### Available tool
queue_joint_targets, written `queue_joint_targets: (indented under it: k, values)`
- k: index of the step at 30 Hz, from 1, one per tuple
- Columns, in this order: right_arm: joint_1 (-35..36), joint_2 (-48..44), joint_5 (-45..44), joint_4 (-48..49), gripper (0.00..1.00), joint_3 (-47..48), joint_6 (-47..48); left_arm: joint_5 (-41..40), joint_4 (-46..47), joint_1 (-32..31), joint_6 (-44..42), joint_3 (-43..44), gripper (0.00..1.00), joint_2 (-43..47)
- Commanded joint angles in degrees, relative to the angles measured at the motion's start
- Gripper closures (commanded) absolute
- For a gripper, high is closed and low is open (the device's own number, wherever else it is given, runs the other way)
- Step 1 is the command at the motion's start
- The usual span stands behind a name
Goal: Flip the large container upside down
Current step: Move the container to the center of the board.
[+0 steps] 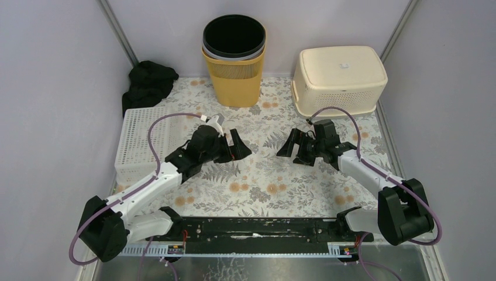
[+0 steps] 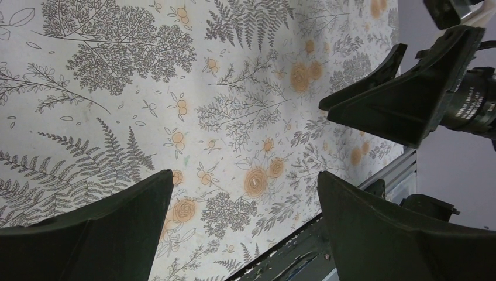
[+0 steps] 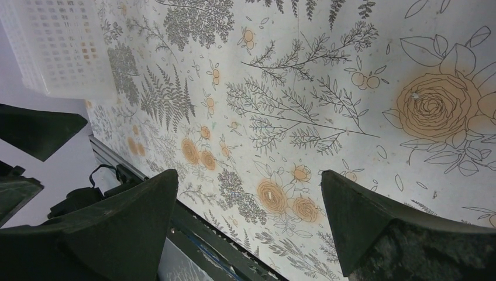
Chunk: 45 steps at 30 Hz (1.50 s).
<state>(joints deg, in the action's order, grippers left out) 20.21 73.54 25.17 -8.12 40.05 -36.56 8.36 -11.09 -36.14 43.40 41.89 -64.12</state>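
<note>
The large cream container (image 1: 339,79) stands at the back right with its solid base facing up and its rim down on the floral table cover. My left gripper (image 1: 234,147) hovers open and empty over the middle of the table; its open jaws also show in the left wrist view (image 2: 245,175). My right gripper (image 1: 290,151) faces it from the right, open and empty, and shows in the right wrist view (image 3: 249,174). Both grippers are well in front of the container and touch nothing.
A yellow bin (image 1: 234,76) with dark bins nested inside stands at the back centre. A white lattice basket (image 1: 146,137) lies along the left wall, also in the right wrist view (image 3: 58,47). A black cloth (image 1: 149,82) is in the back left corner.
</note>
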Motion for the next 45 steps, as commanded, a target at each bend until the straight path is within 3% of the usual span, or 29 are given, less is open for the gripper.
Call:
queue_joint_targets:
  k: [1,16,45]
  values:
    - [0.52,-1.19,2.03,2.74,0.00,-0.41,-0.25,-1.28,3.26,-0.42,1.57,-0.15,0.00,1.60]
    - [0.47,-0.51,3.75,2.03,0.01,-0.61,0.69,-2.70,-0.49,-0.52,2.84,-0.28,0.00,2.03]
    - [0.47,1.08,4.53,4.11,0.00,-3.11,-1.17,-1.18,2.55,-0.51,3.62,-4.02,0.00,4.73]
